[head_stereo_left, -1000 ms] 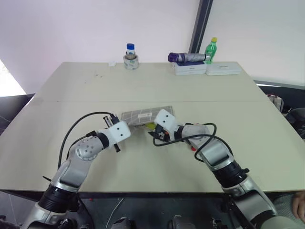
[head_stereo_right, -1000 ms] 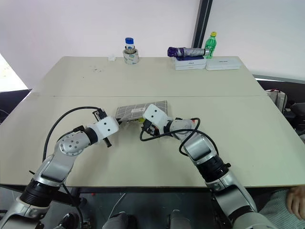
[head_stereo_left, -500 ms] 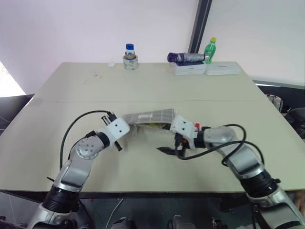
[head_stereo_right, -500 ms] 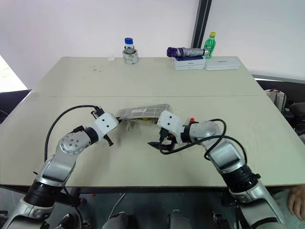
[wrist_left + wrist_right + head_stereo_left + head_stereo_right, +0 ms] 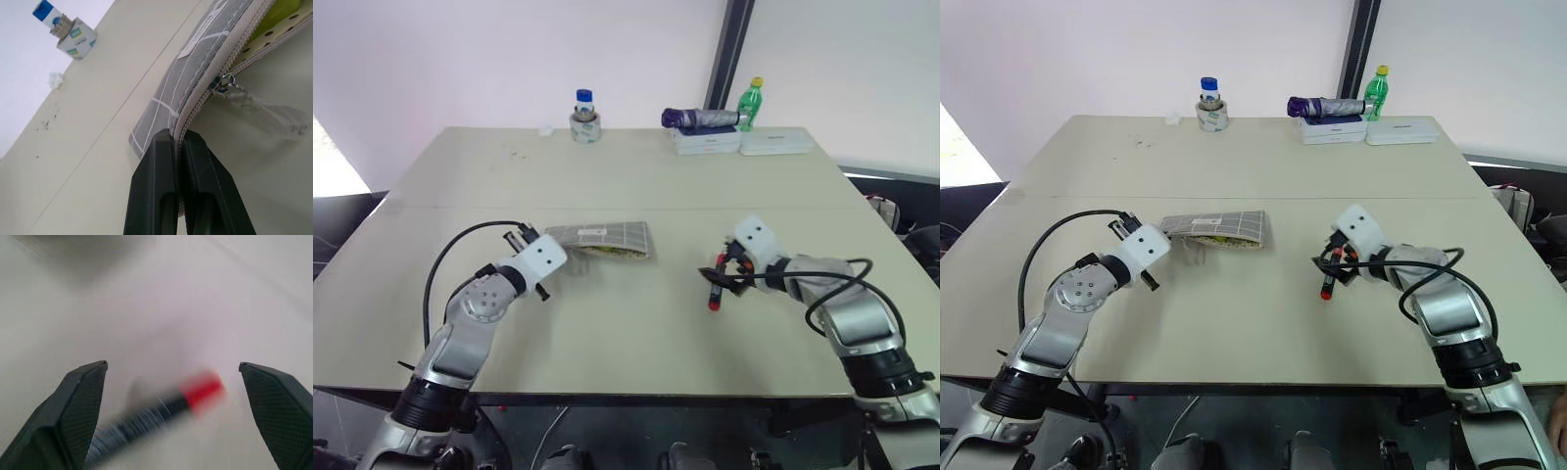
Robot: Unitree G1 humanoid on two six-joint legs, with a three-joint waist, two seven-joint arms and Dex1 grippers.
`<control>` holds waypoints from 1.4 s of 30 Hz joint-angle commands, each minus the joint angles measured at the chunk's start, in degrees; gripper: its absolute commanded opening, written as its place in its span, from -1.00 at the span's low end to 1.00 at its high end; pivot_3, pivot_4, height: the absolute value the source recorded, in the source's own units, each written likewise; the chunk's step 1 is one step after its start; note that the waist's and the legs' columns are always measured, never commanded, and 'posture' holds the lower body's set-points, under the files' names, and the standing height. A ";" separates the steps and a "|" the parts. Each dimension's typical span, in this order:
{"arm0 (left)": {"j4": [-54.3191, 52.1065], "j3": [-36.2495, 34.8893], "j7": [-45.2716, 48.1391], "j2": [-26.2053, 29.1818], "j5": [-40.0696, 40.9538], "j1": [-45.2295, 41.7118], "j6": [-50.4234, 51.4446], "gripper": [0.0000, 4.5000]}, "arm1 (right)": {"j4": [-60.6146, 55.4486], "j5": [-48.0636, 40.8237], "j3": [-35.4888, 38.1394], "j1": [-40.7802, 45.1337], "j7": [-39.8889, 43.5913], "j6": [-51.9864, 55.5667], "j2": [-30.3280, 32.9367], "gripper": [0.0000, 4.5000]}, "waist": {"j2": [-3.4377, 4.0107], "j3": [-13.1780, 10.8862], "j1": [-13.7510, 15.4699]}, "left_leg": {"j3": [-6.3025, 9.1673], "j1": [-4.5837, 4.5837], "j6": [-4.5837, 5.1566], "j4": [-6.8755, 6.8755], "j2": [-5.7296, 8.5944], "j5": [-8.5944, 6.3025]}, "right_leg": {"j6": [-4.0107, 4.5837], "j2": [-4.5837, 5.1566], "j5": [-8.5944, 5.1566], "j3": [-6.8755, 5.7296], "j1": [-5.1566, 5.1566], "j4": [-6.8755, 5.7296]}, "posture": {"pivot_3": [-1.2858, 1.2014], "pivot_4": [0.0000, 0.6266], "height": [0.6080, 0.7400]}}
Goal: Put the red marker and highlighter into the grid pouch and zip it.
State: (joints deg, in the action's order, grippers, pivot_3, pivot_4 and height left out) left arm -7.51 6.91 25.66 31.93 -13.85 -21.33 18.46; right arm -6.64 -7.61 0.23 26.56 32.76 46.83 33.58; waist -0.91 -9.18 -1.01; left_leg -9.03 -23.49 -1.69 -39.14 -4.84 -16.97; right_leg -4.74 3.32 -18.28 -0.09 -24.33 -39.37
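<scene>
The grey grid pouch (image 5: 603,237) lies left of the table's middle, its zipper part open. The yellow highlighter (image 5: 286,7) shows inside its mouth. My left gripper (image 5: 178,141) is shut on the pouch's near end, beside the zipper pull (image 5: 221,84). The red marker (image 5: 715,292) lies on the table to the right, dark-bodied with red ends. My right gripper (image 5: 171,365) stands open just over it, a finger on either side of the marker (image 5: 161,410), apart from it.
At the table's far edge stand a blue-capped bottle (image 5: 584,113), a purple folded umbrella (image 5: 699,118) on white boxes (image 5: 707,142), and a green bottle (image 5: 750,102). Bare tabletop lies between the pouch and the marker.
My right gripper left the pouch's mouth, swung right to the red marker and opened wide. The left gripper kept its hold and drew the pouch slightly left.
</scene>
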 commanded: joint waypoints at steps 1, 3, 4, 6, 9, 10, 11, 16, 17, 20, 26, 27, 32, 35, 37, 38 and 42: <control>-0.03 -0.72 -1.27 -0.24 -0.55 -0.88 -1.91 -1.00 | -7.97 0.06 4.81 -1.30 -9.55 6.45 -5.94 0.98 | 0.00 0.00 -0.20 | 0.00 0.00 -0.01 0.00 0.00 0.00 | 0.00 -0.02 0.00 0.01 -0.01 -0.01 | 0.03 -0.52 1.00; 0.67 -0.54 -1.47 -0.71 -0.42 -0.99 -2.67 -1.00 | -11.25 0.82 7.17 -2.42 -14.90 10.47 -10.11 0.98 | 0.01 0.00 -0.04 | -0.01 0.00 -0.02 0.00 -0.01 0.01 | 0.00 -0.03 0.00 0.02 -0.03 -0.03 | 0.03 -0.52 1.00; 0.92 -0.50 -1.50 -0.86 -0.37 -1.09 -2.93 -1.00 | -13.26 0.42 7.91 -3.00 -16.42 12.77 -11.97 0.98 | 0.00 0.00 0.09 | -0.01 0.00 -0.02 -0.01 0.00 0.01 | 0.00 -0.01 0.00 0.02 -0.03 -0.04 | 0.03 -0.52 1.00; 1.43 -0.34 -1.54 -1.04 -0.37 -1.19 -3.47 -1.00 | -17.27 -0.14 8.54 -4.37 -19.00 17.42 -15.39 0.98 | 0.00 0.00 0.43 | -0.02 0.00 -0.02 -0.02 0.03 0.01 | 0.00 0.03 0.00 0.02 -0.02 -0.04 | 0.03 -0.52 1.00; 2.33 -0.20 -1.59 -1.19 -0.32 -1.46 -4.21 -1.00 | -21.18 -0.37 7.68 -5.93 -21.20 22.11 -17.97 0.98 | 0.00 0.00 0.41 | -0.01 -0.01 -0.02 -0.02 0.05 0.01 | 0.00 0.04 0.00 0.01 0.00 -0.03 | 0.03 -0.52 1.00; 2.50 -0.20 -1.57 -1.24 -0.32 -1.54 -4.36 -1.00 | -21.73 0.10 6.68 -6.24 -21.43 22.45 -17.41 0.98 | 0.00 0.00 0.41 | -0.01 -0.01 -0.02 -0.02 0.05 0.01 | 0.00 0.04 0.00 0.01 0.00 -0.03 | 0.03 -0.52 1.00; 2.54 -0.20 -1.56 -1.30 -0.32 -1.57 -4.48 -1.00 | -22.24 0.23 6.16 -6.59 -21.70 23.00 -17.28 0.98 | 0.00 0.00 0.39 | -0.01 -0.01 -0.02 -0.02 0.06 0.01 | 0.00 0.04 0.00 0.01 0.00 -0.03 | 0.03 -0.52 1.00; 2.72 -0.02 -1.47 -1.51 -0.44 -1.95 -4.87 -1.00 | -23.54 0.96 4.29 -9.52 -23.87 24.08 -17.65 0.98 | 0.00 0.00 0.28 | 0.02 -0.01 -0.02 0.00 0.07 0.01 | 0.00 0.02 0.00 0.00 0.00 -0.01 | 0.03 -0.52 1.00; 2.71 -0.02 -1.45 -1.53 -0.47 -1.98 -4.89 -1.00 | -23.46 1.07 4.02 -9.86 -24.12 23.97 -17.53 0.98 | 0.00 0.00 0.26 | 0.02 -0.01 -0.02 0.00 0.07 0.01 | 0.00 0.02 0.00 0.00 0.00 -0.02 | 0.03 -0.52 1.00; 2.46 -0.11 -1.39 -1.51 -0.53 -1.96 -4.83 -1.00 | -23.75 0.31 3.41 -11.03 -24.28 24.18 -18.66 0.98 | -0.01 0.01 0.25 | 0.03 -0.01 -0.02 0.00 0.06 0.01 | 0.00 0.00 0.00 0.00 0.00 -0.02 | 0.03 -0.52 1.00; 2.59 -0.12 -1.47 -1.56 -0.57 -2.17 -5.02 -1.00 | -22.43 0.26 2.00 -10.67 -24.42 22.55 -19.01 -0.04 | -0.02 0.02 0.22 | 0.04 -0.01 -0.02 0.00 0.06 0.01 | 0.00 0.00 0.00 0.00 0.00 -0.02 | 0.03 -0.52 1.00; 2.59 -0.12 -1.45 -1.56 -0.54 -2.19 -5.07 -1.00 | -22.08 0.39 1.85 -10.30 -24.41 22.01 -18.74 -0.32 | -0.02 0.02 0.22 | 0.04 -0.01 -0.01 0.00 0.06 0.01 | 0.00 0.00 0.00 0.00 0.00 -0.02 | 0.03 -0.52 1.00; 2.87 -0.04 -1.37 -1.65 -0.48 -2.53 -5.26 -1.00 | -17.85 0.33 -0.09 -5.59 -18.25 12.34 -11.82 -0.82 | -0.02 0.01 0.28 | 0.03 -0.01 -0.01 -0.01 0.08 0.01 | 0.00 0.02 0.00 0.00 0.01 -0.01 | 0.03 -0.52 1.00; 3.66 -0.18 -1.33 -1.46 -0.43 -2.97 -5.56 -1.00 | -14.45 -4.08 1.53 -2.78 -7.58 3.41 -6.23 -0.82 | -0.02 0.01 0.24 | 0.04 -0.01 0.00 0.00 0.08 0.00 | 0.00 0.01 0.00 0.00 0.00 0.00 | 0.03 -0.52 1.00; 4.27 -0.25 -1.35 -1.31 -0.40 -3.10 -5.94 -1.00 | -12.51 -6.79 2.84 -1.44 -0.86 -1.73 -2.82 -0.82 | -0.02 0.01 0.26 | 0.05 -0.01 0.00 0.01 0.08 0.00 | 0.00 -0.01 0.00 0.00 0.01 0.02 | 0.03 -0.52 1.00; 4.53 -0.24 -1.34 -1.24 -0.42 -3.14 -6.10 -1.00 | -12.15 -8.34 3.14 -1.08 1.97 -2.89 -1.61 -0.82 | -0.02 0.01 0.27 | 0.05 -0.01 0.01 0.01 0.08 0.00 | 0.00 -0.01 0.00 0.00 0.01 0.02 | 0.03 -0.52 1.00; 4.92 -0.18 -1.32 -1.29 -0.47 -3.50 -6.30 -1.00 | -17.28 -15.14 -0.13 -2.20 11.69 -1.35 2.02 -0.82 | -0.03 0.01 0.31 | 0.06 -0.01 0.01 0.02 0.06 -0.01 | 0.00 -0.01 0.00 0.01 0.01 0.04 | 0.03 -0.52 1.00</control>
State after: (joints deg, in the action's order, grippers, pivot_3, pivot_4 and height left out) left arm -1.83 7.68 24.76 30.30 -14.06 -23.39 13.19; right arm -19.97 -19.87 1.47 24.50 41.28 45.39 35.20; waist -0.94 -9.17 -0.70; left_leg -8.97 -23.50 -1.67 -39.12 -4.79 -16.98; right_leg -4.75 3.32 -18.28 -0.08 -24.32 -39.34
